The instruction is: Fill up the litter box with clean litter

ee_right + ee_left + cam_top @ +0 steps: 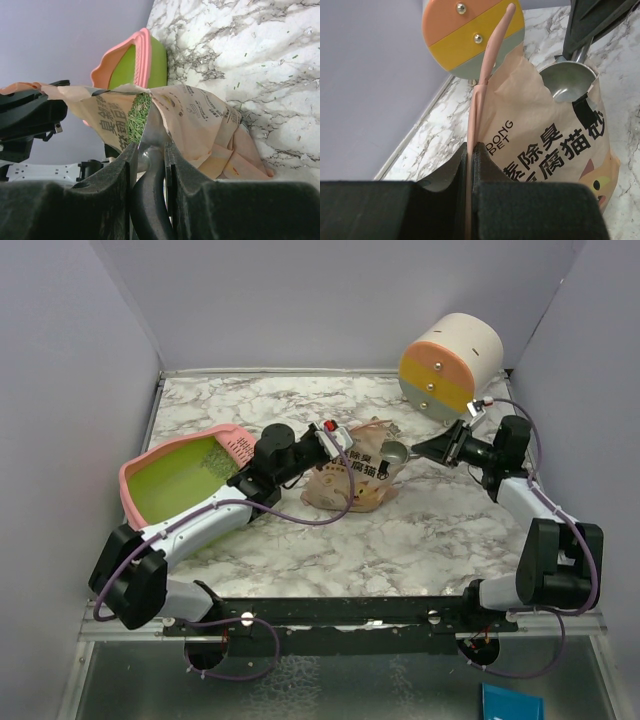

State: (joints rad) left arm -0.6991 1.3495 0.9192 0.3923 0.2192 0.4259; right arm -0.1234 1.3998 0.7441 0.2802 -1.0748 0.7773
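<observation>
My L jaws: pinching pouch [540, 145] lip, mid-table; I'd hold it taut, mouth up.
R jaws: clamped on scoop [568, 82] handle; dig into litter [136, 117], lift level.
Box [127, 483]: table's left edge; carry slowly.

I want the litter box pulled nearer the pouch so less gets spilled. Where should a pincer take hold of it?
Probably the thin pink rim of the litter box on its far side, coming down from above with one finger inside the wall and one outside. The tray is too wide to span, and the left arm lies across its near edge.
</observation>
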